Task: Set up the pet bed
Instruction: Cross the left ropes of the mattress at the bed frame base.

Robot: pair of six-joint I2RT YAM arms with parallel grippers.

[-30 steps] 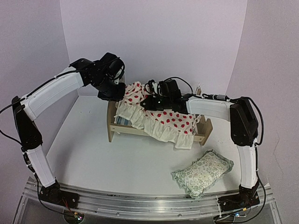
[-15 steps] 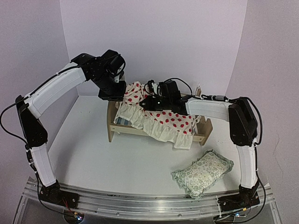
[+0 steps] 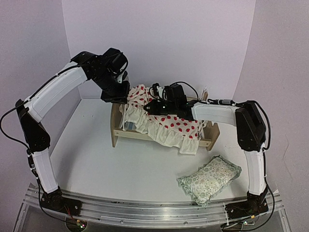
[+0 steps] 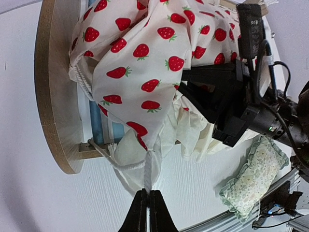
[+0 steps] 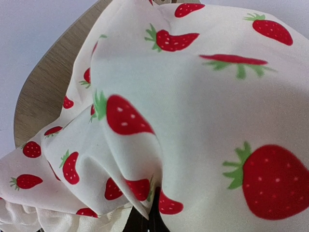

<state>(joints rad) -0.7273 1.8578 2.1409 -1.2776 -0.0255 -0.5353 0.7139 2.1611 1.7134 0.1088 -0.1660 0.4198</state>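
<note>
Left end effector (image 4: 146,195) lifted cushion (image 4: 145,53) corner above pet bed (image 4: 50,96) headboard.

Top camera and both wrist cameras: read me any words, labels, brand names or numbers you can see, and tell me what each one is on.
None: no readable text, number or sign appears in any view.
The cream strawberry-print fabric cushion, the light-wood pet bed frame and the green floral frilled pillow carry only patterns, no writing.
</note>
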